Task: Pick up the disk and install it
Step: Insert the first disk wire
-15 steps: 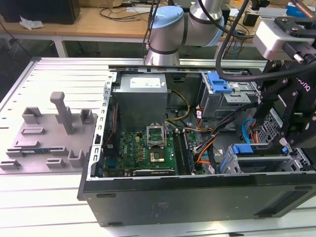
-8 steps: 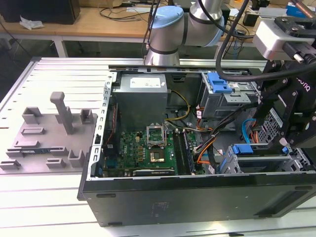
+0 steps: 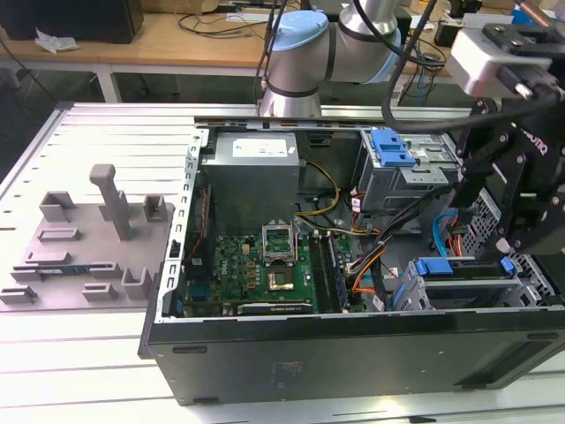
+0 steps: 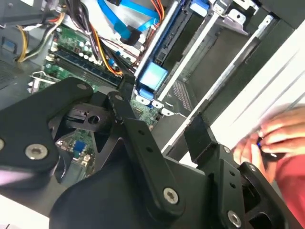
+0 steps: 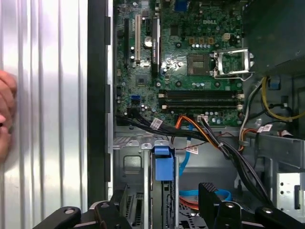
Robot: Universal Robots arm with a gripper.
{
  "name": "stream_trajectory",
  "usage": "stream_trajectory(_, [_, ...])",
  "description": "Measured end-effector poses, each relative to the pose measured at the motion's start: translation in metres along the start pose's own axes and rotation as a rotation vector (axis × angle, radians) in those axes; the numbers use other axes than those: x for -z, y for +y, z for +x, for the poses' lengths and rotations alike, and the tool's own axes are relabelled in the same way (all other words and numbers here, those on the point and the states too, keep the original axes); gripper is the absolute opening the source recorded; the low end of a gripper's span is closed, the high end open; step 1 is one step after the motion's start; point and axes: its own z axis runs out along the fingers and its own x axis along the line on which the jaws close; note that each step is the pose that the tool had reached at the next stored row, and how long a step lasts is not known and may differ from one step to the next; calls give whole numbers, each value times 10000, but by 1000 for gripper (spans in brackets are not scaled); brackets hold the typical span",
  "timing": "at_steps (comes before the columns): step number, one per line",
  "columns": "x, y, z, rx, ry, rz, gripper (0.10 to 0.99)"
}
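Well, you had the gripper point(image 5: 164, 204) hanging over the end of the open computer case point(image 3: 353, 358) on the exterior view's right. Its black fingers point(image 5: 209, 200) were spread wide and gripped nothing. In both wrist views the two fingers stood on either side of a blue end tab point(image 5: 163, 164), apart from it.

The disk point(image 3: 463, 281) was not in your grip. It sat on edge in the grey drive cage point(image 3: 446, 299) at the near corner of the case, on the exterior view's right. A blue tab showed at each end of it, with its grey edge running between them. Your gripper hung just above that cage, nearer to the disk than to anything else. Whether the disk was pushed fully home, I could not tell.

Farther back in the case, a second grey cage carried the blue latch piece point(image 3: 391, 146) on top. The green motherboard point(image 3: 256, 265) lay flat in the middle of the case, with the grey power supply point(image 3: 252, 168) behind it. Orange and black cables point(image 3: 371, 265) ran between the board and the cages.

On the exterior view's left, right beside the case, a grey fixture point(image 3: 88, 238) with upright blocks lay on the ribbed table point(image 3: 79, 353).

In the second wrist view a person's hand point(image 4: 279, 136), with a red sleeve below it, was over the ribbed table just outside the case wall. The first wrist view also caught fingers beside that wall.
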Motion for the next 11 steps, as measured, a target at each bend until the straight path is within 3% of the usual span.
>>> stream_trajectory(1, [1, 3, -28, -6, 249, 4, 698])
stream_trajectory(2, [1, 5, -48, -10, 439, 6, 698])
stream_trajectory(4, [4, 14, -139, -24, 1069, 15, 698])
stream_trajectory(5, [6, 21, -236, -34, 1456, 21, 698])
stream_trajectory(6, [7, 25, -316, -39, 1619, 29, 698])
stream_trajectory(10, [0, 31, -520, -45, 1809, 49, 698])
stream_trajectory(11, [-9, 35, -614, -48, 1928, 56, 698])
